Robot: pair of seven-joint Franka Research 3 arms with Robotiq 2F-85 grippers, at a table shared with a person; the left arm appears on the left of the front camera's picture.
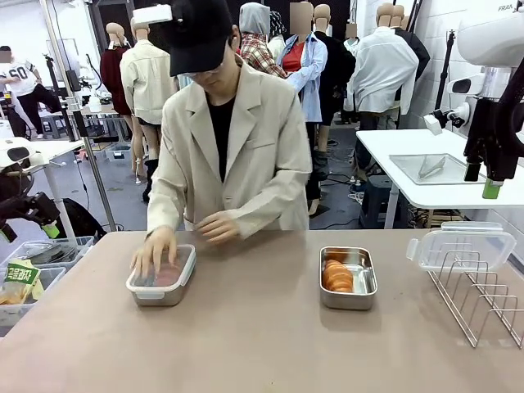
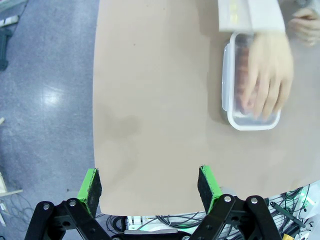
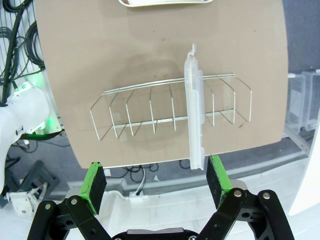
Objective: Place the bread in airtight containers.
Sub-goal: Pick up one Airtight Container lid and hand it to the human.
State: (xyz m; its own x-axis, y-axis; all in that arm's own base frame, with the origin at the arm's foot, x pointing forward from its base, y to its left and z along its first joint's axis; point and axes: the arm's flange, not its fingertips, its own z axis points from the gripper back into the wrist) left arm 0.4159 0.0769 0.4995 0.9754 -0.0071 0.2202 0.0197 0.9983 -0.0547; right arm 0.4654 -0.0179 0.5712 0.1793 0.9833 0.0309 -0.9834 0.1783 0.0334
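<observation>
A steel airtight container (image 1: 161, 292) sits left of centre with a clear lid on it; a person's hand (image 1: 153, 250) presses on the lid, and bread (image 1: 169, 274) shows dimly through it. A second container (image 1: 366, 282), open, holds golden bread (image 1: 337, 276) right of centre. Its clear lid (image 1: 461, 246) leans on the wire rack. My left gripper (image 2: 148, 175) hangs open above the table's near edge, well away from the lidded container (image 2: 227, 95) and the hand (image 2: 270, 75). My right gripper (image 3: 155, 166) is open above the rack, with the lid (image 3: 195, 110) below it; it hangs high at the right (image 1: 483, 182).
The wire rack (image 1: 483, 299) (image 3: 150, 120) stands at the table's right end. Plastic bins (image 1: 33, 270) sit off the left end. A white table (image 1: 385, 147) with a steel tray stands behind at the right. The brown tabletop (image 1: 262, 327) is bare between the containers.
</observation>
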